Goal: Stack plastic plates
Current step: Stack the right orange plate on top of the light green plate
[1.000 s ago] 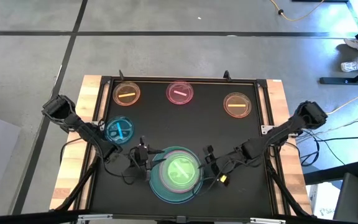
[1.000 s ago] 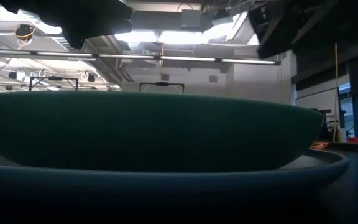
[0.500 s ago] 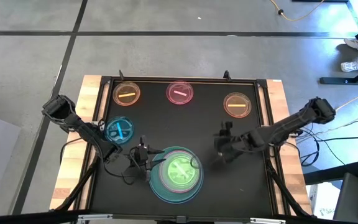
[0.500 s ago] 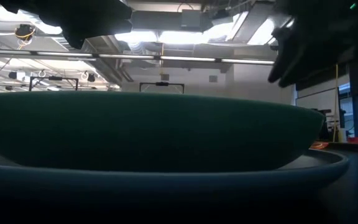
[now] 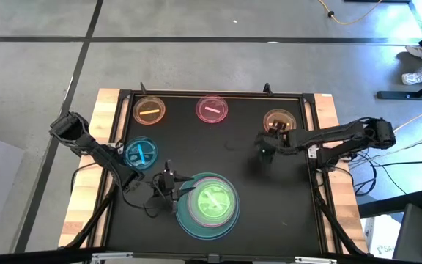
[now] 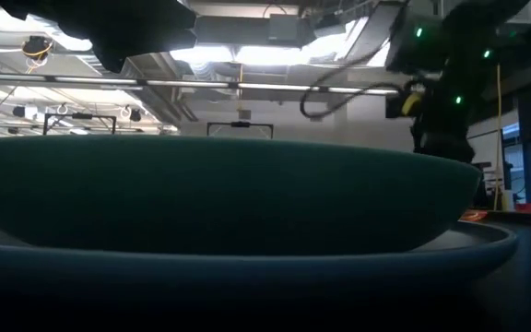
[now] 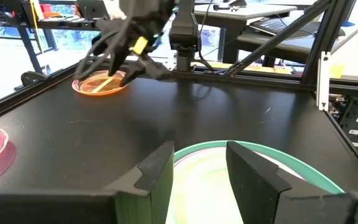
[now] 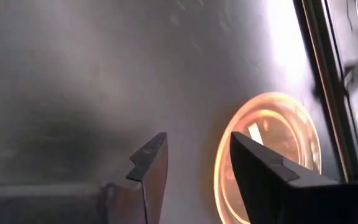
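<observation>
A stack of plastic plates [image 5: 209, 204] stands near the table's near edge: a large teal one at the bottom, a pink rim above it, a green one on top. It fills the low view [image 6: 219, 194]. Small translucent plates lie singly: blue [image 5: 141, 154], orange [image 5: 149, 111], pink [image 5: 212, 109] and amber [image 5: 278, 122]. My left gripper [image 5: 168, 188] is open at the stack's left rim [image 7: 199, 171], fingers either side of the teal edge [image 7: 204, 149]. My right gripper [image 5: 268, 147] is open above the table, just near-left of the amber plate [image 8: 272, 155].
A raised black rim [image 5: 313, 147] frames the black table top, with wooden boards outside it. Bare black surface lies between the stack and the far row of small plates. Cables trail off the right arm [image 5: 343, 139].
My right gripper has left the stack's right rim and swung toward the table's far right, ending beside the amber plate. Its arm has stretched out and turned. The stack and the left arm have kept still.
</observation>
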Action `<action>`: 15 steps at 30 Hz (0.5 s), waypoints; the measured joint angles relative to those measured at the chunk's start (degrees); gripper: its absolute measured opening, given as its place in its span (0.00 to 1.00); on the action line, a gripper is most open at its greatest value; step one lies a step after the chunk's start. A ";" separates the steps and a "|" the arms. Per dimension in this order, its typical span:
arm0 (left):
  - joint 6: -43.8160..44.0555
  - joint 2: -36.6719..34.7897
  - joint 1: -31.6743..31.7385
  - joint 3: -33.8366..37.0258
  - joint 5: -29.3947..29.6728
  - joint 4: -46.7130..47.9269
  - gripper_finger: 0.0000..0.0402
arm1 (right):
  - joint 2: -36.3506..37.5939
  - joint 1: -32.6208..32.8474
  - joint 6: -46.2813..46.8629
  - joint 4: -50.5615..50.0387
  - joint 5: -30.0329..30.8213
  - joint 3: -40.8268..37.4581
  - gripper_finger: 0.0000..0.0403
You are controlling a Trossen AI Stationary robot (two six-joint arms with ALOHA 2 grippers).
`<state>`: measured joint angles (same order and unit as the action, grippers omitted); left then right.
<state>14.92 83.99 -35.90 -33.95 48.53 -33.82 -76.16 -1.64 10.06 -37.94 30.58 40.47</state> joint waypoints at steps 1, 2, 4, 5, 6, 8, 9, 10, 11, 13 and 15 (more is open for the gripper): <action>0.00 0.00 0.00 0.00 0.00 0.00 0.35 | 0.00 -1.40 0.10 0.55 -0.05 -0.74 0.41; -0.02 0.00 0.00 0.00 0.00 0.00 0.35 | 0.00 -2.78 0.17 1.44 -0.15 -1.43 0.41; 0.00 0.00 0.00 0.00 0.00 0.00 0.35 | 0.00 -5.28 0.19 3.55 -0.42 -2.69 0.41; 0.00 0.00 0.00 0.00 0.00 0.00 0.35 | -0.06 -6.52 0.20 4.70 -0.85 -3.39 0.41; 0.00 0.00 0.00 0.00 0.00 0.00 0.35 | -0.24 -7.77 0.20 5.80 -1.29 -3.95 0.41; 0.00 0.00 0.00 0.00 0.00 0.00 0.35 | -0.40 -9.97 0.18 7.63 -2.11 -4.91 0.41; 0.00 0.00 0.00 0.00 0.00 0.00 0.35 | -0.69 -11.01 0.17 8.34 -2.53 -5.13 0.41; -0.01 0.00 0.00 0.00 0.00 0.00 0.35 | -0.94 -11.96 0.05 9.27 -3.20 -5.32 0.41; 0.00 0.00 0.00 0.00 0.00 0.00 0.35 | -1.05 -12.91 0.00 9.76 -4.03 -5.56 0.41; 0.00 0.00 0.00 0.00 0.00 0.21 0.35 | -1.55 -14.48 -0.22 10.28 -4.91 -5.84 0.41; 0.02 0.00 0.00 0.04 0.02 0.52 0.35 | -1.90 -15.92 -0.73 11.14 -5.67 -5.77 0.41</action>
<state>14.94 83.99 -35.90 -33.91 48.56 -33.30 -78.06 -17.56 9.33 -26.79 24.91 34.70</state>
